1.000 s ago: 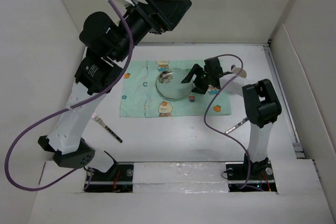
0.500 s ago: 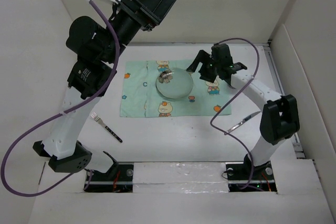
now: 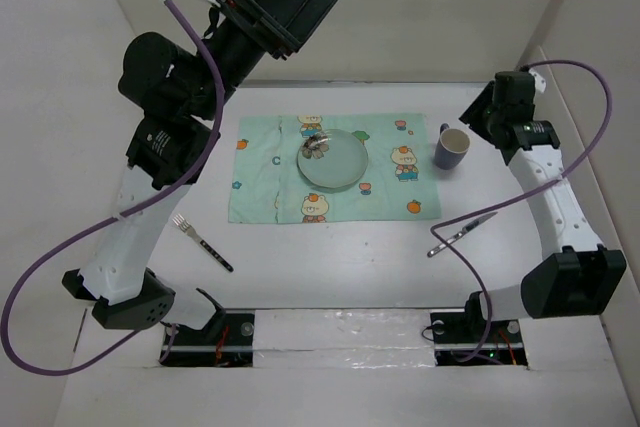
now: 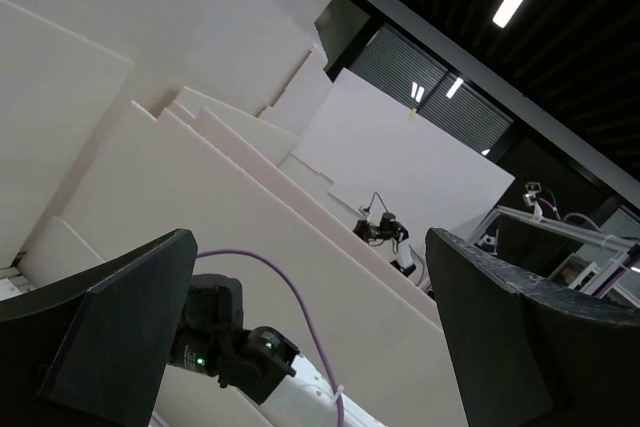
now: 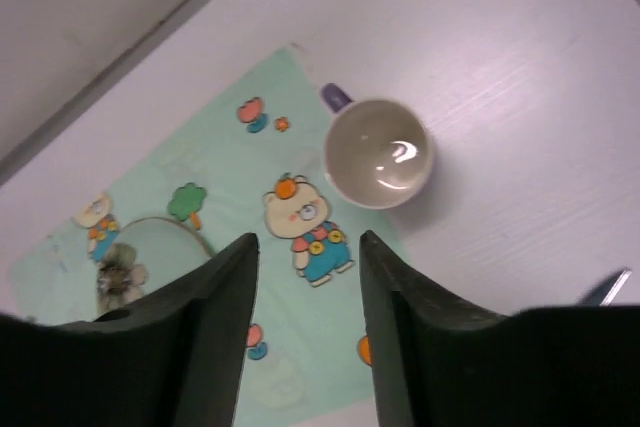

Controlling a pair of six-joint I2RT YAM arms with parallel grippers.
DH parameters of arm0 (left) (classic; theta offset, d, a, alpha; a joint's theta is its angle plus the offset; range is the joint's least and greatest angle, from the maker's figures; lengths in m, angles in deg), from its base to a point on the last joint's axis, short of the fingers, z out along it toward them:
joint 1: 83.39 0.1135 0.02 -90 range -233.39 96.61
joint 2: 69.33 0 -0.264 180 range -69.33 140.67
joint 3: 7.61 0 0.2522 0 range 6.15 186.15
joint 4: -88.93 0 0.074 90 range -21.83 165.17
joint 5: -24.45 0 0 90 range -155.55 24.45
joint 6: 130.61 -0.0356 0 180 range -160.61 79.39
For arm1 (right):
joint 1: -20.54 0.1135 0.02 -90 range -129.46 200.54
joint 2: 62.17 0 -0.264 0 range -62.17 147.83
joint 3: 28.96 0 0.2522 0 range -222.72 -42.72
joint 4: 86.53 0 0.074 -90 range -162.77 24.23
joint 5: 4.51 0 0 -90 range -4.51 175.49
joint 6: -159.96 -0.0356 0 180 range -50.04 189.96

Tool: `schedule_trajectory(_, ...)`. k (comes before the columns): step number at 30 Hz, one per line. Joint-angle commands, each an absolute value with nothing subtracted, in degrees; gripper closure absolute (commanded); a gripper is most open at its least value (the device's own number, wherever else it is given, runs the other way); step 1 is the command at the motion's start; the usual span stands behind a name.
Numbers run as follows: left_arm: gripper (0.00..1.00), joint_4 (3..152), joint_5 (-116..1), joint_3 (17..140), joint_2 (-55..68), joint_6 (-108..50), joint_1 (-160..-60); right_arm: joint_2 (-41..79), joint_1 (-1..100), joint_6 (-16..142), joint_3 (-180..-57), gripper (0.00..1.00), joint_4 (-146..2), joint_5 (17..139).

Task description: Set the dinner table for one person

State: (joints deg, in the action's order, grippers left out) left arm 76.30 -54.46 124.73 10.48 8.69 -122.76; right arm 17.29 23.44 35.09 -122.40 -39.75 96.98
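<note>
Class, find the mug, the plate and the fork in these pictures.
mug (image 3: 454, 141), top external view, its open mouth
plate (image 3: 340, 165), top external view, bare middle
fork (image 3: 205, 244), top external view, middle of the handle

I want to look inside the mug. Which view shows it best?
Right wrist: it looks almost straight down into the mug, large and unobstructed. Top external shows it small, beside the mat. Left wrist misses it.

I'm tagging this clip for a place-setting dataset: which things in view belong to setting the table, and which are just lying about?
Belong to the job: table, mat, plate, mug, fork, silver utensil on the right.

Lying about: nothing; the small grey shape on the plate is its flower decoration.
</note>
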Motion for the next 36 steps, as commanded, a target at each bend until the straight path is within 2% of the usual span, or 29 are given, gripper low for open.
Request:
schedule_trajectory(1,0.01,81.9,-52.0,124.0,8.2,9.6,-122.6,16.1,20.7,39.4,-121.1,0.42,-35.2,102.1)
schedule_trajectory(3,0.01,83.1,-50.8,122.6,8.0,10.7,-122.6,15.9,18.8,40.6,-119.5,0.33,-35.7,102.2)
schedule_trajectory(6,0.01,83.2,-49.9,122.6,7.4,11.1,-122.6,16.2,15.4,41.6,-118.2,0.27,-35.7,99.8)
schedule_trajectory(11,0.01,81.8,-51.8,119.7,5.2,8.9,-122.6,19.2,14.6,42.8,-118.4,0.21,-35.2,97.3)
schedule_trajectory(19,0.01,79.6,-55.8,99.4,-3.1,-0.7,-122.6,24.9,14.0,43.4,-117.9,0.24,-38.1,93.6)
schedule_trajectory(28,0.01,71.5,-62.4,73.6,-11.4,-6.6,-122.6,36.3,13.0,42.9,-123.3,0.34,-40.4,88.9)
schedule_trajectory(30,0.02,69.0,-64.1,71.2,-13.1,-7.3,-122.6,37.5,13.0,42.7,-123.0,0.37,-42.6,88.9)
schedule_trajectory(32,0.17,67.7,-64.3,68.8,-14.1,-8.3,-122.6,38.7,12.5,41.9,-122.4,0.39,-44.4,88.6)
schedule_trajectory(33,0.47,66.8,-64.8,68.3,-14.8,-8.9,-122.6,39.2,12.5,41.7,-122.4,0.41,-45.1,88.6)
schedule_trajectory(34,0.64,66.5,-64.8,67.2,-15.1,-9.2,-122.6,39.7,12.5,41.3,-122.4,0.42,-46.0,88.3)
schedule_trajectory(35,0.76,66.0,-64.9,67.0,-15.2,-9.8,-122.6,40.2,11.9,41.1,-122.7,0.45,-46.3,88.4)
schedule_trajectory(36,0.93,64.6,-64.9,67.0,-14.8,-10.2,-122.6,41.6,11.9,40.9,-123.0,0.51,-46.6,88.6)
